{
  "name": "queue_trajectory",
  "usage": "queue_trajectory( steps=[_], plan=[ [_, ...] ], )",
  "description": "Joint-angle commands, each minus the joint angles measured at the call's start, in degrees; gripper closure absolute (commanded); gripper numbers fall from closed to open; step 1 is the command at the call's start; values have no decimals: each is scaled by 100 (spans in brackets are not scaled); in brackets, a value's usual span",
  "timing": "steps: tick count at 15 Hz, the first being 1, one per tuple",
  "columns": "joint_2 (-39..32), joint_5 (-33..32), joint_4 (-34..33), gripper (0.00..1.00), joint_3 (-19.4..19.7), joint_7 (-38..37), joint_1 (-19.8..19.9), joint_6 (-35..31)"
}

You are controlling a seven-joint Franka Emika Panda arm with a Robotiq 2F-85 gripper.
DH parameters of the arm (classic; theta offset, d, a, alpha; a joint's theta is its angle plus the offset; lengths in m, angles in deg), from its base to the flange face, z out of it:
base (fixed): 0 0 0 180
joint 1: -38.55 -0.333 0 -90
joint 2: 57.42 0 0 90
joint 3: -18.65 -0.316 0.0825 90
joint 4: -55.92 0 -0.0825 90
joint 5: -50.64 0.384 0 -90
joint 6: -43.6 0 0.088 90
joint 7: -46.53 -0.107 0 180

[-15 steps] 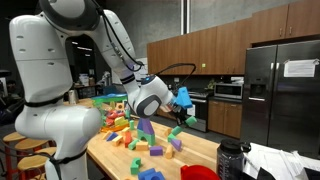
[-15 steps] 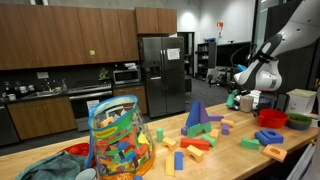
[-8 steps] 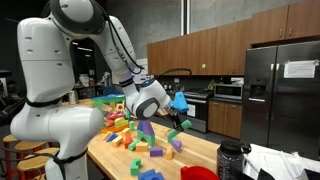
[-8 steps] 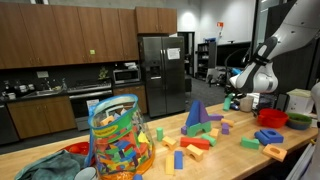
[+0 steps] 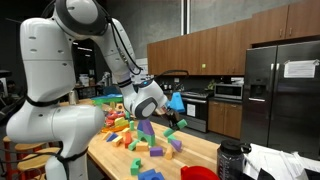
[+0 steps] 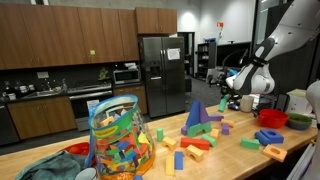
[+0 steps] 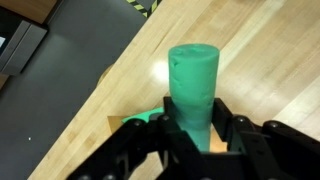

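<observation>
My gripper is shut on a green cylinder block, held in the air above the wooden table. In both exterior views the gripper hangs over the table's far end, above scattered coloured blocks. The green block shows as a small dark-green piece at the fingertips. A tall purple triangular block stands on the table near the gripper; it also shows beside the arm.
A clear bag full of coloured blocks stands on the table. Red bowls and a green bowl sit near the robot. Loose blocks lie about. A black bottle and a red bowl stand at the near end.
The gripper with the green block has moved lower toward the table and slightly along it. The arm has shifted with it; the blocks on the table have not moved.
</observation>
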Motion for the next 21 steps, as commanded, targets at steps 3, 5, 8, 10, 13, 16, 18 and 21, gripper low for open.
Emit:
queue_trajectory(
  steps=[3, 5, 8, 10, 13, 16, 18, 21],
  plan=[
    [-20, -64, 0, 84, 573, -311, -686, -47],
    [-20, -44, 0, 84, 751, -318, -899, -35],
    [-10, -11, 0, 84, 1042, -336, -1217, -8],
    [48, -37, 1, 84, 1231, -271, -1387, 179],
    [269, -140, 1, 84, 1513, 9, -1597, 894],
    [284, -28, -1, 84, 1807, 294, -1844, 1409],
    [285, 26, 1, 84, 2027, 447, -2008, 1599],
    [287, 61, 3, 84, 2366, 647, -2248, 1790]
  ],
)
